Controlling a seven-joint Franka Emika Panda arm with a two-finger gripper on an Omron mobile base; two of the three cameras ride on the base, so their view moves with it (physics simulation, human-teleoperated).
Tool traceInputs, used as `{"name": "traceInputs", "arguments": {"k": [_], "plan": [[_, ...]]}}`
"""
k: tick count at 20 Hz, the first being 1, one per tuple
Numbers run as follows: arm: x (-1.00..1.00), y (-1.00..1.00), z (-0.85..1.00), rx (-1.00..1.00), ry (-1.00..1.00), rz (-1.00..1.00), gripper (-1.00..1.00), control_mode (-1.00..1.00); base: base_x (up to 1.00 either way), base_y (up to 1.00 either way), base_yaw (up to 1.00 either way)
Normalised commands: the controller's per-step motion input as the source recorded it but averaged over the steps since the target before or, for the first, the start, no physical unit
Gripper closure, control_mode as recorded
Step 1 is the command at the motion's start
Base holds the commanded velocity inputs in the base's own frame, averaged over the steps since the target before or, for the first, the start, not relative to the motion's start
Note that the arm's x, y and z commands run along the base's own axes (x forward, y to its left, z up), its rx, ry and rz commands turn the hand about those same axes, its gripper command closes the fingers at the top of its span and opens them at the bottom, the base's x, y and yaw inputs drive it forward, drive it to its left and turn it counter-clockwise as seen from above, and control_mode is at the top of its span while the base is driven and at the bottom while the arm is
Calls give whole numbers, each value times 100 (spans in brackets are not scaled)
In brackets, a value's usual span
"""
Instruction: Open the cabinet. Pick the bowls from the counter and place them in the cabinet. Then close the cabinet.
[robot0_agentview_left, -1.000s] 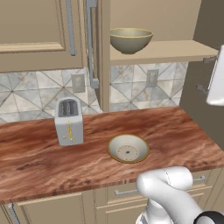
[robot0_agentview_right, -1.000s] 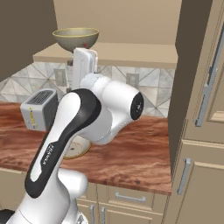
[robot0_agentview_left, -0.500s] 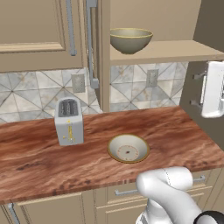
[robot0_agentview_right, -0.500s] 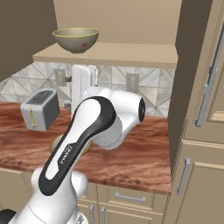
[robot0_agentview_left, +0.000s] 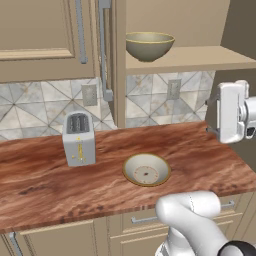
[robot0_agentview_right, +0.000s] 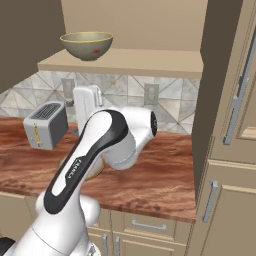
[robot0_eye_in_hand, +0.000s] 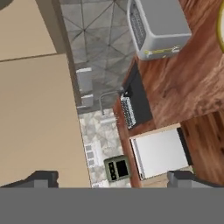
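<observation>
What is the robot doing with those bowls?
The robot is putting bowls away in the cabinet, whose doors stand open. The deep bowl already sits on the shelf inside. The shallow bowl is still on the counter, not far from the toaster. The end effector is open and empty, in the air to the right above the counter, touching neither bowl. So one bowl is done, one is left, and the doors are not yet closed.

both base views look down from behind at the counter (robot0_agentview_left: 50, 185) and toaster (robot0_agentview_left: 78, 138); hand view faces sideways along it.
</observation>
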Motion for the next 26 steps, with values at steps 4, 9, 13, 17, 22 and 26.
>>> {"name": "traceInputs", "arguments": {"k": [4,9,13,17,22,26], "plan": [[-1,4,-26,-14,-21,0,-100,-100,0,0,0],[0,0,-27,-13,-11,0,-100,-100,0,0,0],[0,0,-33,-8,0,0,-100,-100,0,0,0],[0,0,-32,-7,7,0,-100,-100,0,0,0],[0,0,-34,-6,7,0,-100,-100,0,0,0],[0,0,-28,-1,7,0,-100,-100,0,0,0]]}}
